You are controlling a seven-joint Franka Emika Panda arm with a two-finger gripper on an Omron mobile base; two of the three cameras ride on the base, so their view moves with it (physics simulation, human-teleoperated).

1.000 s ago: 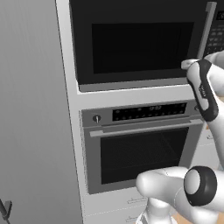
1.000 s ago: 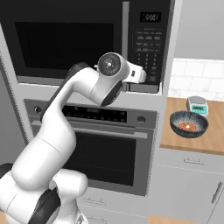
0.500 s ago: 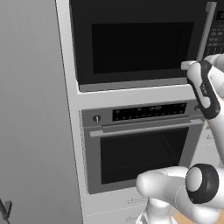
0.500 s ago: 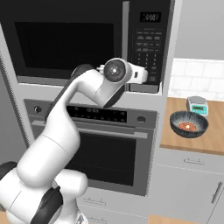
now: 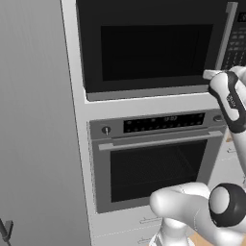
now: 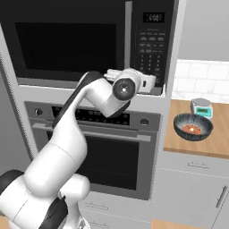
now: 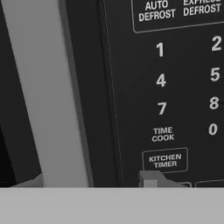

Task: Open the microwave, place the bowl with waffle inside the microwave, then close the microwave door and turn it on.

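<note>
Two-finger gripper [image 7: 94,180] straddles the long grey vertical bar handle [image 7: 48,96], jaws apart, contact unclear. Wide black glass-windowed microwave door [image 5: 153,48] shut. Small grey patterned bowl [image 6: 193,127] on wooden counter [image 6: 214,143], near its front edge.

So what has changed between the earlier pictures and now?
The arm's wrist joint has sunk lower and a little to the right in the right base view. The hand has stayed at the lower end of the microwave door handle, with its fingertips on either side of the bar. Nothing was taken hold of or let go. The microwave door is still shut and the bowl has not moved from the counter.
</note>
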